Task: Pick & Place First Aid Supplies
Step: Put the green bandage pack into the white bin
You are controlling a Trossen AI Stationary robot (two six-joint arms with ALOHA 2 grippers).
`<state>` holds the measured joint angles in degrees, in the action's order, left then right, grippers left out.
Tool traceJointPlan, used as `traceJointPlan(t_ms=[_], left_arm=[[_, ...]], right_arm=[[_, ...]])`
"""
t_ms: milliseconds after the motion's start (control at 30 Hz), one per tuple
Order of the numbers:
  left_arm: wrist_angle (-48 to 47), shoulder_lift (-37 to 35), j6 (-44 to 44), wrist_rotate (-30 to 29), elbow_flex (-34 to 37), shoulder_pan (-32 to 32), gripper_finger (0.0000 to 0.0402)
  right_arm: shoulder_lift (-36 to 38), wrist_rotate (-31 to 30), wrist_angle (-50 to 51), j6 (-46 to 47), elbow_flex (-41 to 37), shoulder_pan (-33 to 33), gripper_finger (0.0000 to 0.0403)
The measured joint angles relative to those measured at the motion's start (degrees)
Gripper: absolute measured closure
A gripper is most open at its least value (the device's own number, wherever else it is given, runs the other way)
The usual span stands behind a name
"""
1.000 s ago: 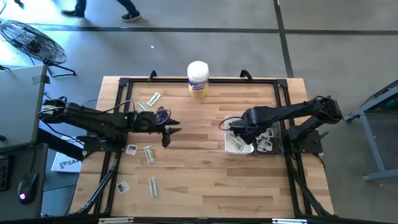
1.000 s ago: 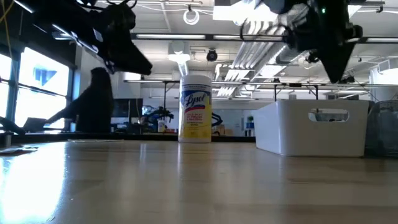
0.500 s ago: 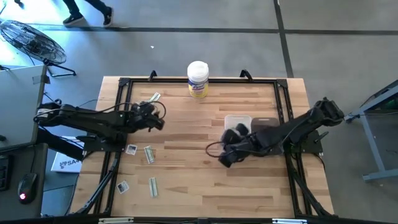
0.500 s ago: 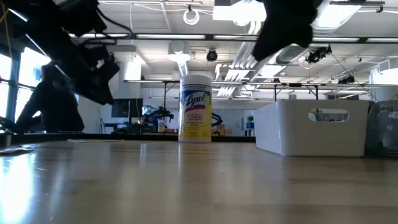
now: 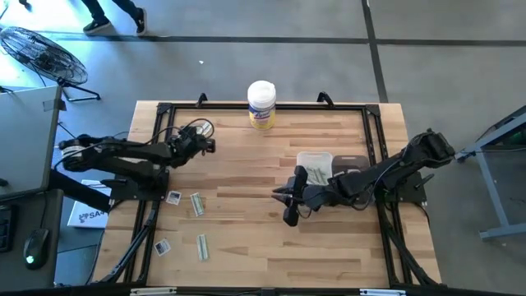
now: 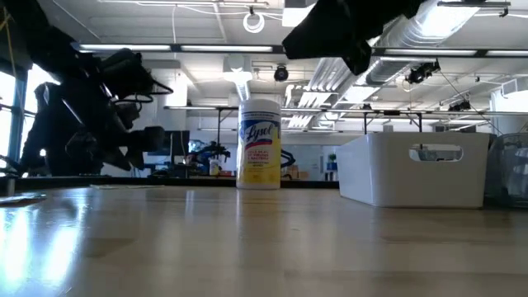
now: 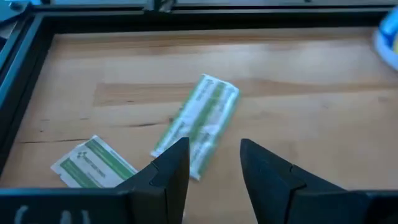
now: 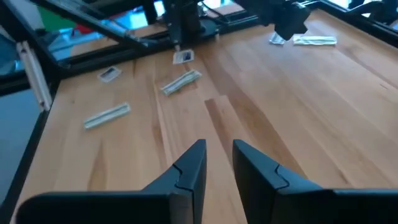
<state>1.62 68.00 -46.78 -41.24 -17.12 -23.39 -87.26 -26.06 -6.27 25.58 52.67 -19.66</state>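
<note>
Several small flat packets lie on the wooden table's left half. Green-white strips lie flat (image 5: 197, 203) (image 5: 202, 245), and so do tiny white squares (image 5: 173, 197) (image 5: 163, 247). My left gripper (image 5: 205, 145) hovers open near the far-left corner. In its wrist view a green-white strip (image 7: 199, 121) lies just ahead of the gripper (image 7: 214, 165), and a second packet (image 7: 93, 163) lies beside it. My right gripper (image 5: 286, 204) is open and empty above the table's middle, left of the white bin (image 5: 315, 167). The wrist view shows bare wood under the gripper (image 8: 217, 158), with packets (image 8: 181, 81) farther off.
A tall white canister with a yellow label (image 5: 261, 104) stands at the far edge, seen too in the low view (image 6: 259, 144). The white bin (image 6: 412, 169) holds a green strip (image 5: 300, 174); a clear container (image 5: 352, 164) sits to its right. A black frame rims the table.
My right gripper has left the space over the white bin and swung toward the table's left and near side, out over the middle. My left gripper has drawn back from the middle toward the far-left corner, over the strips there.
</note>
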Motion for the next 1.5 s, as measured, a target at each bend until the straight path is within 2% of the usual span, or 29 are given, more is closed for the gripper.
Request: traceJointPlan(t_ms=[167,333,567,767,1133,1333,1500], left_arm=[[4.41,7.44,-0.01,1.86,-0.07,-2.62,0.0261],[11.19,14.54,0.0,0.16,-0.07,-2.63,0.0261],[15.16,19.1,0.44,-1.0,-0.22,-2.57,0.0261],[14.96,19.44,0.44,-0.74,-0.22,-2.46,0.0279],[15.27,19.48,1.71,1.41,-0.22,-2.46,0.0393],[15.13,18.04,3.23,2.96,-0.17,-2.5,0.0396],[14.2,13.37,7.89,10.02,0.11,-2.37,0.0399]], right_arm=[[0.0,0.84,-2.78,0.49,-2.28,1.7,0.0331],[0.0,-0.89,-3.5,1.48,-3.0,2.88,0.0331],[0.0,-0.62,-3.54,1.4,-3.0,3.17,0.0331],[0.0,-0.46,-3.45,1.13,-3.0,3.15,0.0331],[-0.17,-0.59,-3.18,0.94,-2.97,3.15,0.0331],[-0.17,-0.56,-2.97,0.94,-2.95,3.15,0.0331],[-0.17,-0.55,-2.57,0.94,-2.95,3.15,0.0331]])
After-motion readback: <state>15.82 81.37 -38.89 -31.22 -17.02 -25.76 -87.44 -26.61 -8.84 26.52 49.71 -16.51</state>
